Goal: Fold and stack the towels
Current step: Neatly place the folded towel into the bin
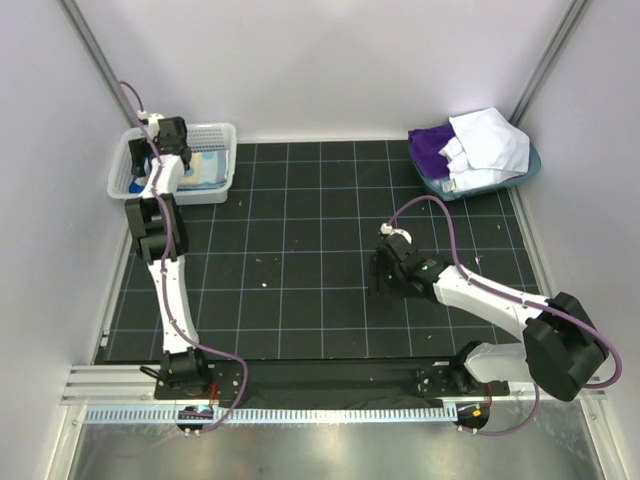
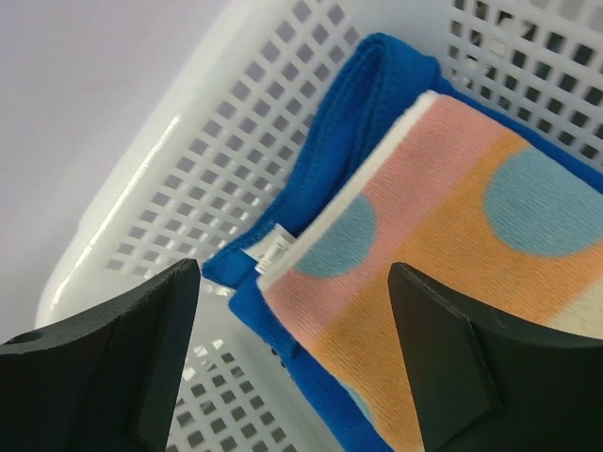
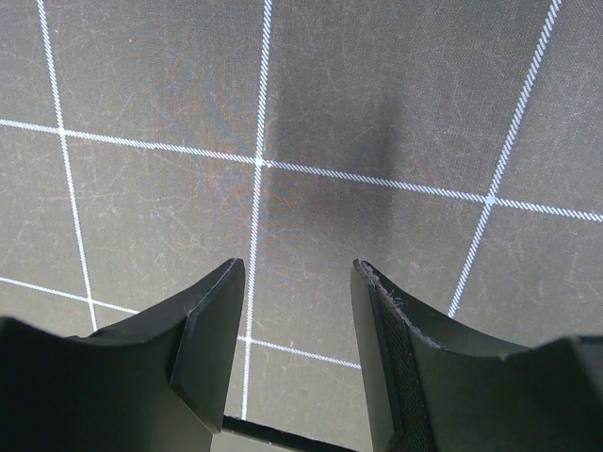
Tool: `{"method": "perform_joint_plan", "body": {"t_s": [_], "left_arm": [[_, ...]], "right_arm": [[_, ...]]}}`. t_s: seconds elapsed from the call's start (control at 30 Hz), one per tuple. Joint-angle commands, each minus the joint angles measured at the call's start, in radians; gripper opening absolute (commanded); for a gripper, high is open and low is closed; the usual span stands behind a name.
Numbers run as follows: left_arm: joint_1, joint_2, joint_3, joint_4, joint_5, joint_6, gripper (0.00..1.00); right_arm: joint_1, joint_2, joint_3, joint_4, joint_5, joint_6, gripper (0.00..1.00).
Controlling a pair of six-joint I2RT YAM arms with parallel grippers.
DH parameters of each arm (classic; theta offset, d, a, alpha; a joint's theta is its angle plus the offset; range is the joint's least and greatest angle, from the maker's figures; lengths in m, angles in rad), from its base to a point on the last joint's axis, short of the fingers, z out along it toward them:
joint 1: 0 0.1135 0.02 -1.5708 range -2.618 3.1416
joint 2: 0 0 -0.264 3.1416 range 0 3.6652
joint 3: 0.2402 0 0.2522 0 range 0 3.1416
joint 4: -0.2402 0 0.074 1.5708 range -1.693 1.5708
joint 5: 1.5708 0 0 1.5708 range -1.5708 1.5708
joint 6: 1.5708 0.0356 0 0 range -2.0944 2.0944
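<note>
My left gripper (image 1: 165, 135) hangs over the white mesh basket (image 1: 222, 184) at the back left. In the left wrist view the gripper (image 2: 292, 273) is open, its fingers standing on either side of a folded stack and gripping nothing. The stack is a pastel polka-dot towel (image 2: 452, 235) lying on a royal blue towel (image 2: 339, 113) with a small white tag, inside the basket (image 2: 217, 160). A white towel (image 1: 490, 145) and a purple towel (image 1: 430, 145) lie crumpled in the teal tub (image 1: 528, 168) at the back right. My right gripper (image 1: 385, 268) is open and empty over the mat (image 3: 297, 268).
A black mat with a white grid (image 1: 300, 260) covers the table. White walls enclose the back and sides. A metal rail (image 1: 330, 412) runs along the near edge by the arm bases.
</note>
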Motion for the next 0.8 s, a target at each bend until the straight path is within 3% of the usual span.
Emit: {"method": "perform_joint_plan", "body": {"t_s": [0.0,0.3,0.53,0.77], "left_arm": [[-0.036,-0.138,-0.026,0.008,0.003,-0.082,0.85],[-0.133,-0.312,-0.256,0.082,-0.072,-0.197,0.89],[-0.237,-0.486,-0.452,-0.002,-0.006,-0.348,0.86],[-0.496,-0.652,-0.636,-0.076,0.019,-0.45,0.84]], "right_arm": [[0.007,-0.006,0.024,0.033,0.023,-0.002,0.56],[0.011,-0.032,0.02,0.065,0.044,-0.009,0.56],[0.013,-0.058,0.082,0.036,0.106,-0.04,0.56],[0.004,-0.038,0.219,-0.021,0.233,-0.055,0.56]]}}
